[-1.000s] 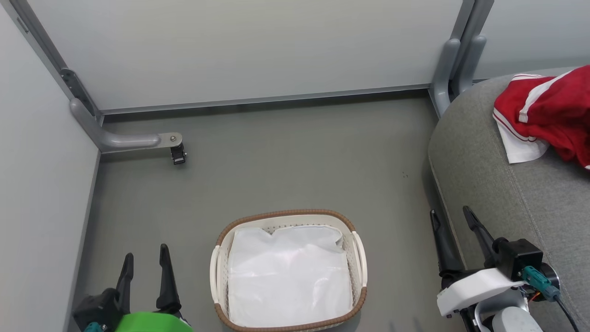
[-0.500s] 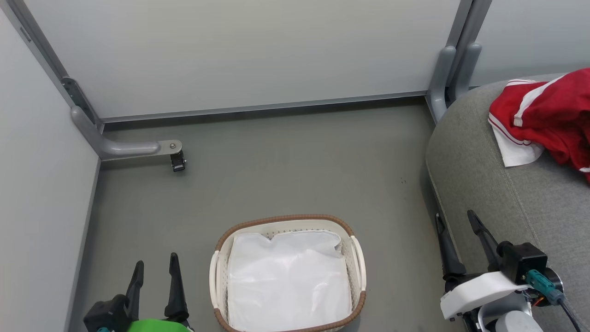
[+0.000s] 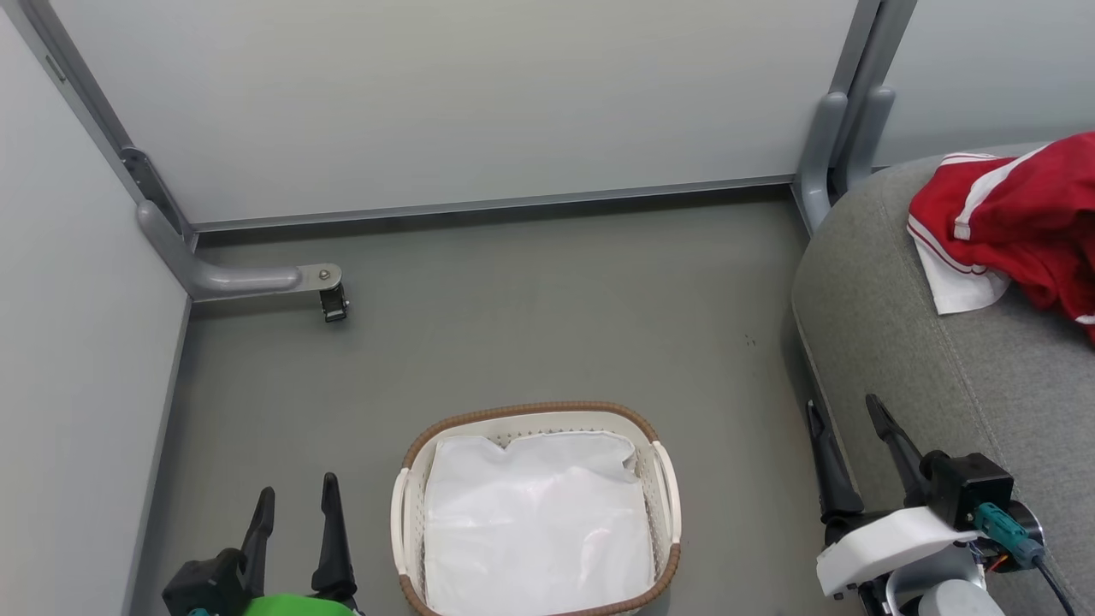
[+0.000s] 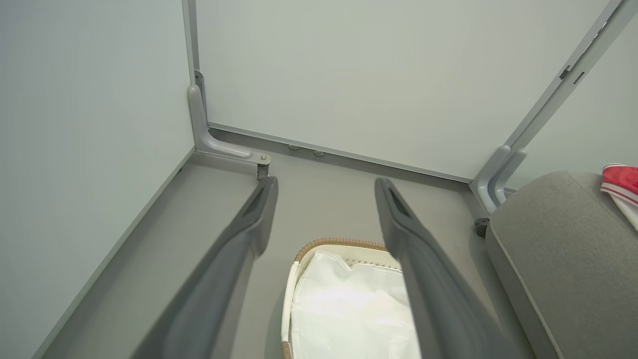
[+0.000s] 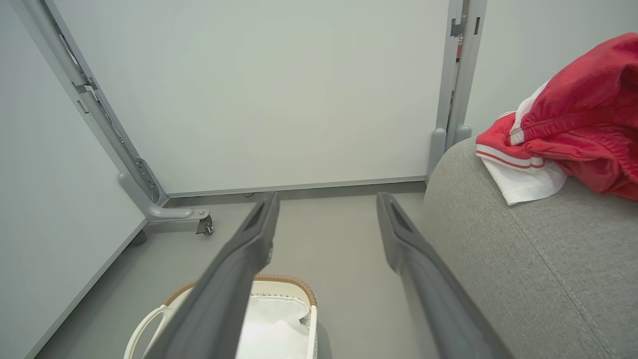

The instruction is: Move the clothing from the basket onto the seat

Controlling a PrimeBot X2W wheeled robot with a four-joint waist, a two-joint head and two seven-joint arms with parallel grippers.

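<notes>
— On the seat (image 3: 898, 359), toward its far end, our clothing (image 3: 1018, 222) lies heaped. The basket (image 3: 535, 411) on the floor (image 3: 547, 299) holds just its liner (image 3: 535, 522).
— And our grippers?
— The left gripper (image 3: 298, 492) hangs beside the basket, the right gripper (image 3: 843, 406) at the seat's near edge. Both have their fingers spread and hold nothing.
— So we judge the move done. What could spoil it?
— The white cuff lies close to the rounded edge. If we swing our right arm across the seat, we could snag the cloth and drag it off.
</notes>
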